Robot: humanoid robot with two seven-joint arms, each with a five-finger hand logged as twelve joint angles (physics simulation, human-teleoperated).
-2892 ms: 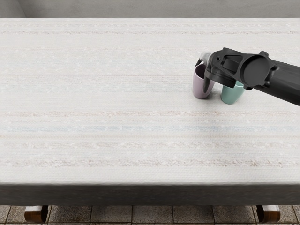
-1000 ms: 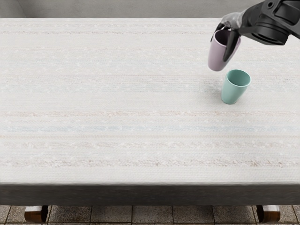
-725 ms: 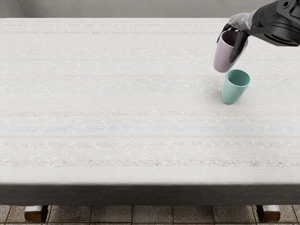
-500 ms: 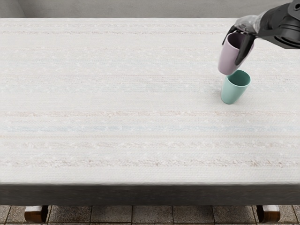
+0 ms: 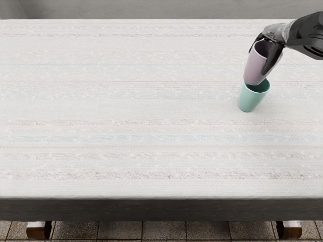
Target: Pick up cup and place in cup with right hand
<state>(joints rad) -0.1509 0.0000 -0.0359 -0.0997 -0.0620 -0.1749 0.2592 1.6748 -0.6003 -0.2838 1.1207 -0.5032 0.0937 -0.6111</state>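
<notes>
The right hand (image 5: 273, 45) pinches the tapered pink cup (image 5: 256, 66) by its rim, its base overlapping the mouth of the tapered teal cup (image 5: 251, 98) near the surface's right edge. Lowered off-centre, it could catch the rim and tip the teal cup.

Bright, soft light falls from above, washing the bench (image 5: 126, 111) almost white, while its front face (image 5: 151, 209) drops to dark grey and the wall (image 5: 126, 9) behind sits in a flat mid-grey. Shadows are faint and soft-edged, a pale smudge beside the green cup (image 5: 248, 101), whose rim catches a thin highlight. The view looks crisp on the floor (image 5: 118, 230) tiles, though the black parts of the hand (image 5: 275, 35) lose detail.
</notes>
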